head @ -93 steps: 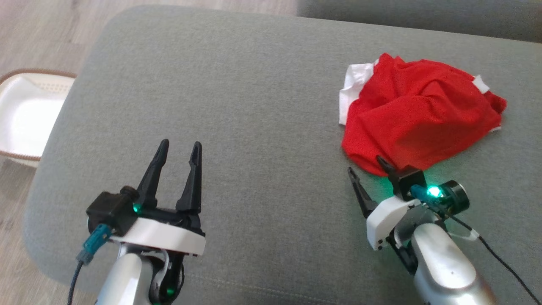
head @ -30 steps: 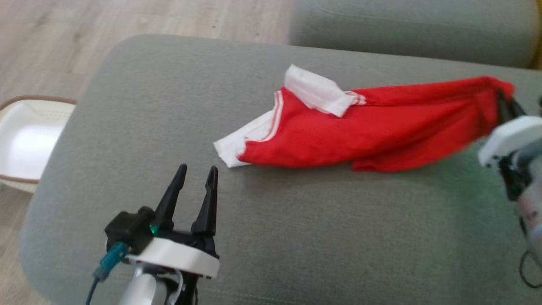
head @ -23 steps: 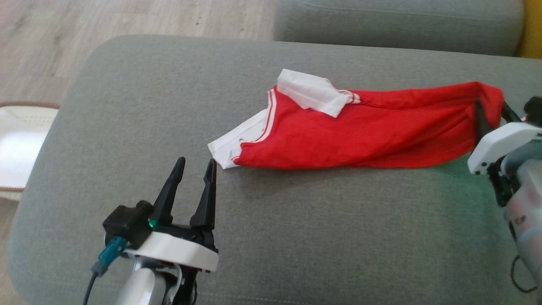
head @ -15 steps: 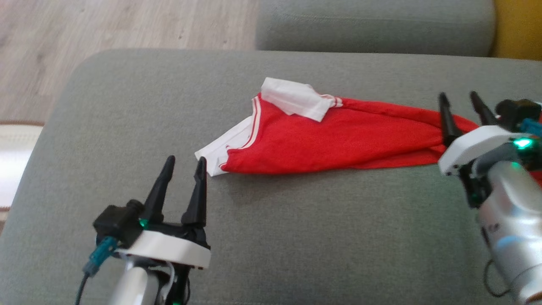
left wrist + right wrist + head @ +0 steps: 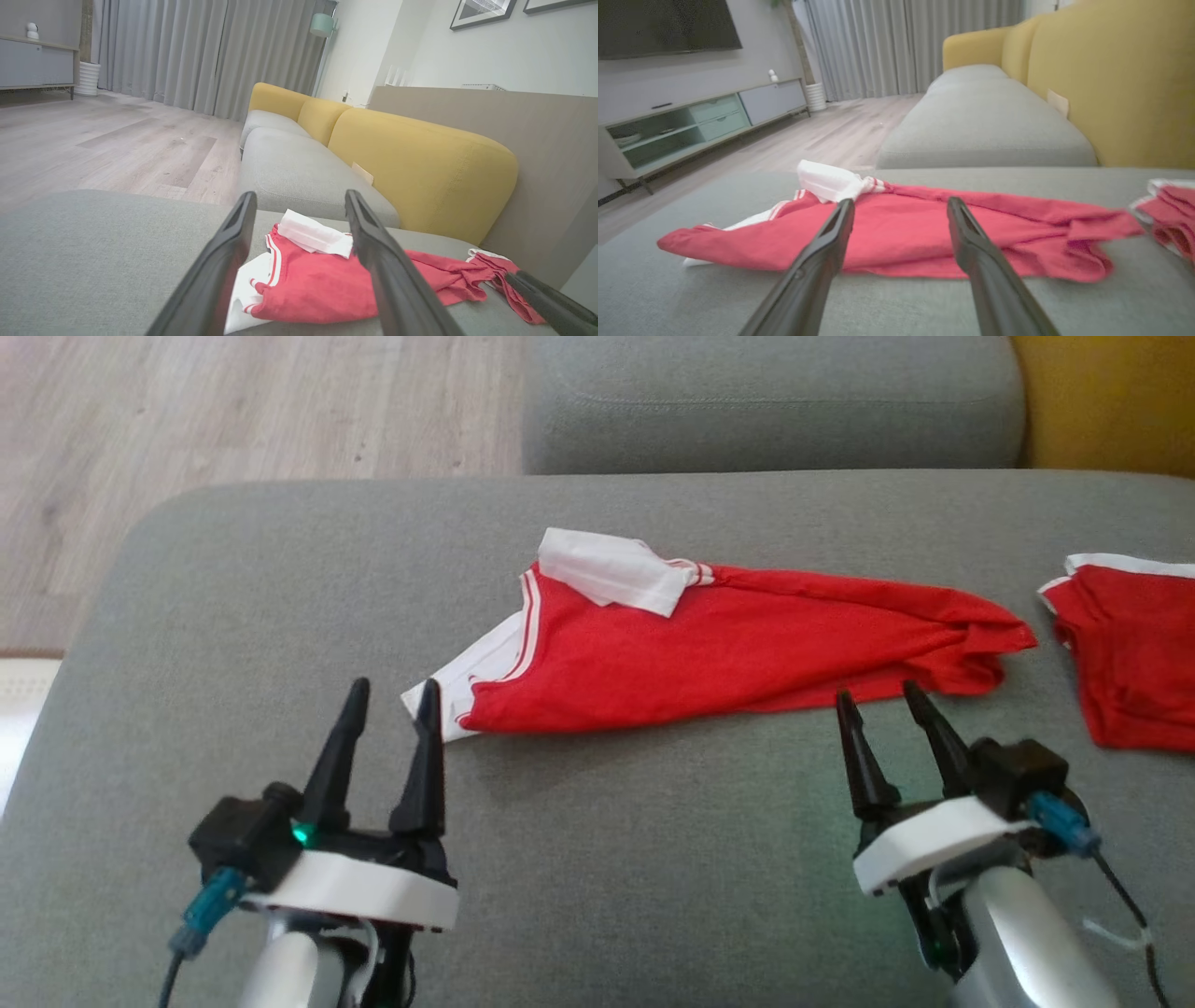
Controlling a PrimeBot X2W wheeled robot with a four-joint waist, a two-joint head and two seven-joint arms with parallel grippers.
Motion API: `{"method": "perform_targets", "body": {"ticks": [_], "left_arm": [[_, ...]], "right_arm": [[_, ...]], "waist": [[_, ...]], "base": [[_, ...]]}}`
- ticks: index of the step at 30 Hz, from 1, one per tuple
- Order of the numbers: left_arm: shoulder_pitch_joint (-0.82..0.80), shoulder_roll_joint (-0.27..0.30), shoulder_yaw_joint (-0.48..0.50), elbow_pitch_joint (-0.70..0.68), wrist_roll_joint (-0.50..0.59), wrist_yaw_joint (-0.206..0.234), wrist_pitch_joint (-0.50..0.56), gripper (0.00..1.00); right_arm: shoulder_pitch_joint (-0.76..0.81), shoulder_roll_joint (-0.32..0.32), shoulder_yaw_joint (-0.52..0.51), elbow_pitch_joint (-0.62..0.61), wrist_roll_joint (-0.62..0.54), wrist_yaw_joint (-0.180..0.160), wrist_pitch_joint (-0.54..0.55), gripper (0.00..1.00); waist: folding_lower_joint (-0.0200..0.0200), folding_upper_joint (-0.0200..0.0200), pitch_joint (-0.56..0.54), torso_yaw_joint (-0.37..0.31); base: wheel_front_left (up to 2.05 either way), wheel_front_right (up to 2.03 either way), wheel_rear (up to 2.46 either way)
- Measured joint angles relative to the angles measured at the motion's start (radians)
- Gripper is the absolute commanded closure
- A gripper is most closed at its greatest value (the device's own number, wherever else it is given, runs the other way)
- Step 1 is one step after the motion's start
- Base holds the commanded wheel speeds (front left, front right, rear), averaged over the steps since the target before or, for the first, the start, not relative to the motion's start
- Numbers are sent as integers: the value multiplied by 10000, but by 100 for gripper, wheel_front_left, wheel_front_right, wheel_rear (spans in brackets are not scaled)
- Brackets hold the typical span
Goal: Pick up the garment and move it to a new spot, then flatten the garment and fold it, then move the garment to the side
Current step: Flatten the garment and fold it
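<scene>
Looking down from the head, you have both grippers nearest you on the grey cushion (image 5: 607, 859). The left gripper (image 5: 394, 686) is at 7 o'clock and the right gripper (image 5: 876, 691) at 5 o'clock. Each has its two dark fingers spread wide, with nothing held between them.

The left gripper's inner fingertip overlaps the garment's white corner, but does not touch it. The right gripper's tips stop just short of the garment's near edge.

Just beyond them the garment (image 5: 728, 649) lies at the cushion's middle, drawn out long from 9 to 3 o'clock. It is red, wrinkled and not flat. At the 9 o'clock end it has white trim, thin stripes and a white flap folded over the top. At the 3 o'clock end it narrows into a bunched tail.

A second red piece (image 5: 1134, 653) with a white edge lies apart from it at 3 o'clock. Farther off, at 12 o'clock, are another grey cushion (image 5: 775, 401) and the yellow backrest (image 5: 1111, 401). Wooden floor (image 5: 233, 411) is at 11 o'clock.

The left wrist view shows a pale label (image 5: 362, 173) on the backrest, its writing too small to read.
</scene>
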Motion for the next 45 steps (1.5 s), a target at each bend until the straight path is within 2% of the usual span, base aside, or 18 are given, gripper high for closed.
{"method": "perform_targets", "body": {"ticks": [6,12,16,17,22,30,38,39,40,45], "left_arm": [[-12,0,-309,75,0,-21,0,0],[-307,-4,-721,192,-169,-96,0,0],[-594,-4,-926,238,-351,-94,0,0],[-682,-4,-1055,268,-447,-98,0,0],[-749,-8,-1306,355,-621,-82,0,0],[-1077,-12,-1622,343,-894,-8,0,0],[-1204,-19,-1810,247,-1129,165,0,0],[-1204,-19,-1810,247,-1129,165,0,0],[-1244,-19,-1810,232,-1129,173,0,0],[-1261,-21,-1741,224,-1126,196,0,0]], "right_arm": [[-359,81,125,-731,-596,0,508,0],[-1725,-169,470,-397,-1231,0,1312,0],[-2953,-665,727,771,-1392,0,1841,0],[-3484,-936,899,1409,-1499,0,1956,0],[-4654,-1478,1582,3087,-1693,0,2107,0],[-6174,-2011,2220,5168,-1693,0,2107,0],[-7059,-2125,2307,6679,-1519,0,2080,2],[-7059,-2125,2307,6679,-1519,0,2080,82],[-7105,-2107,2303,6788,-1423,0,2061,100],[-7292,-1887,2232,6997,-941,0,1273,100]], "waist": [[0,0,288,371],[0,0,808,1143],[0,-1,1182,1788],[0,0,1355,2125],[1,-1,1757,2942],[1,-1,2368,3946],[1,-1,2883,4464],[1,-1,2883,4464],[1,-1,2919,4481],[1,-1,2890,4319]], "base": [[0,0,0],[0,0,0],[0,0,0],[0,0,0],[0,0,0],[0,0,0],[0,0,0],[0,0,0],[0,0,0],[0,0,0]]}}
